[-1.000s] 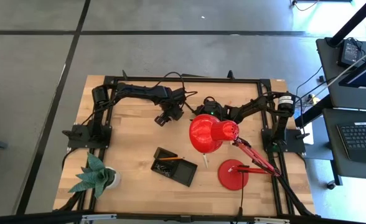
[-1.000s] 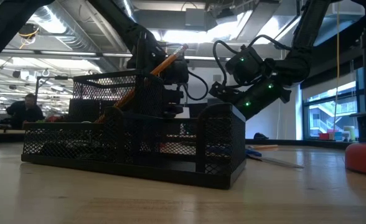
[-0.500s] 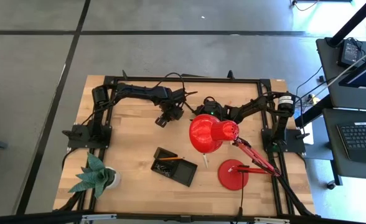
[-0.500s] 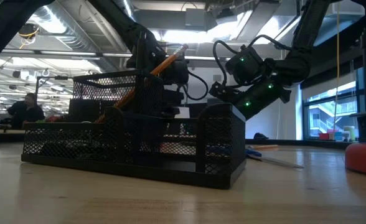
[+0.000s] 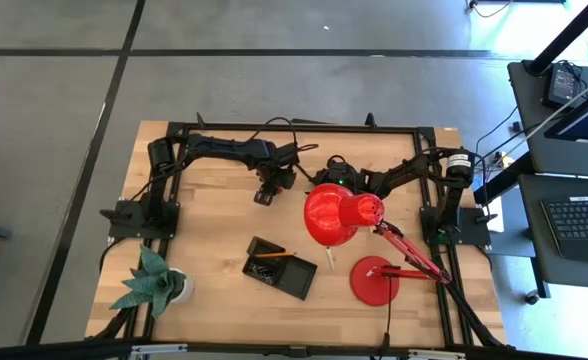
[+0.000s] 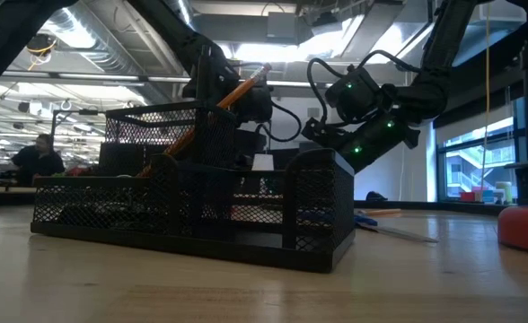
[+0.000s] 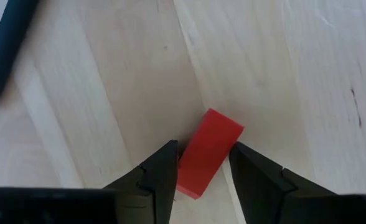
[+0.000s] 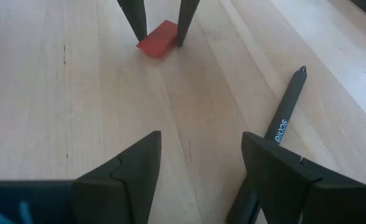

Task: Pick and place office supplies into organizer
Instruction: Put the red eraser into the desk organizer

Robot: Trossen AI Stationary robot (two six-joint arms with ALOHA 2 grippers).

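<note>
A small red piece (image 7: 213, 140) lies flat on the wooden table toward its far side. My left gripper (image 7: 203, 163) points down over the piece and is closing around it; the right wrist view shows it too (image 8: 161, 28). My right gripper (image 8: 198, 140) hangs open just above the table, a little way from the piece and facing it, with nothing between its fingers. A black pen (image 8: 276, 134) lies beside it. The black mesh organizer (image 5: 279, 266) stands near the table's middle with an orange pencil (image 6: 242, 90) leaning in it. My left gripper has the red piece's two long sides (image 7: 188, 171) between its two fingers (image 7: 161, 171), near one end of the piece. The fingers come from above, pointing down, and lie across the piece. The piece rests flat on the table.
The red desk lamp's shade (image 5: 332, 215) hangs over the table's middle and covers part of my right arm; its round base (image 5: 374, 280) stands near the front right. A green paper plant (image 5: 154, 282) is at the front left. The black pen (image 7: 5, 50) lies near the left gripper.
My left gripper has rolled about its own pointing line while staying over the same spot on the table. The right arm has kept still.
</note>
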